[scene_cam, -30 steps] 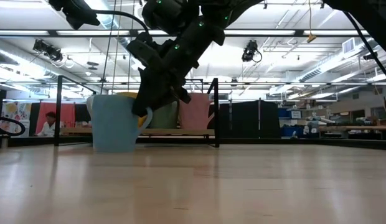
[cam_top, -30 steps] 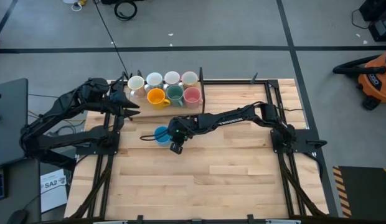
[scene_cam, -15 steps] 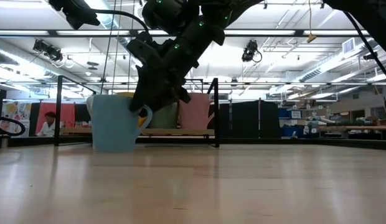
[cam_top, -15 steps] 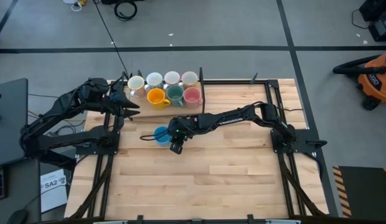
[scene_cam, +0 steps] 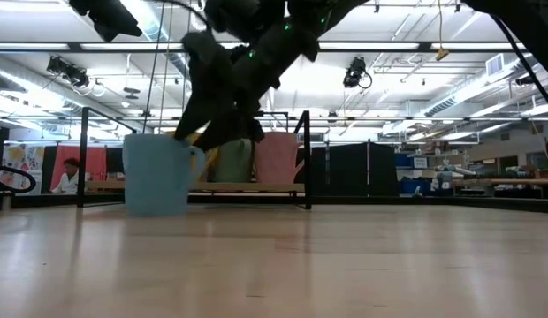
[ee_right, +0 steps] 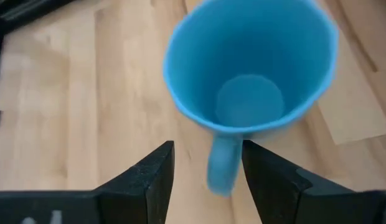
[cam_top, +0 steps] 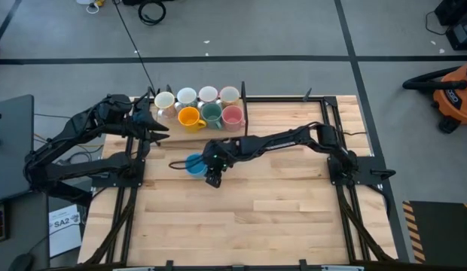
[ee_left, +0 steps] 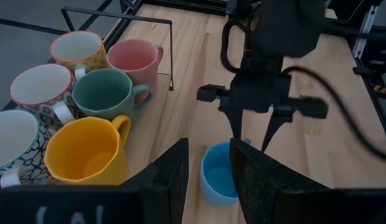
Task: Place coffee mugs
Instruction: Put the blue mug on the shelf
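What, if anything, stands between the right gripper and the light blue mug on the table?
Nothing visible does. The right gripper hangs open just above the light blue mug, fingers either side of its handle, with only air between. The mug stands upright on the table.

Grey floor, orange vacuum, bright ceiling lights.

- Light blue ceramic mug: right side partly hidden behind the left arm's own dark finger in the left wrist view.
- White patterned mug: cut off by the picture's edge.
- Yellow mug, low view: mostly hidden behind the blue mug and the blurred right gripper.
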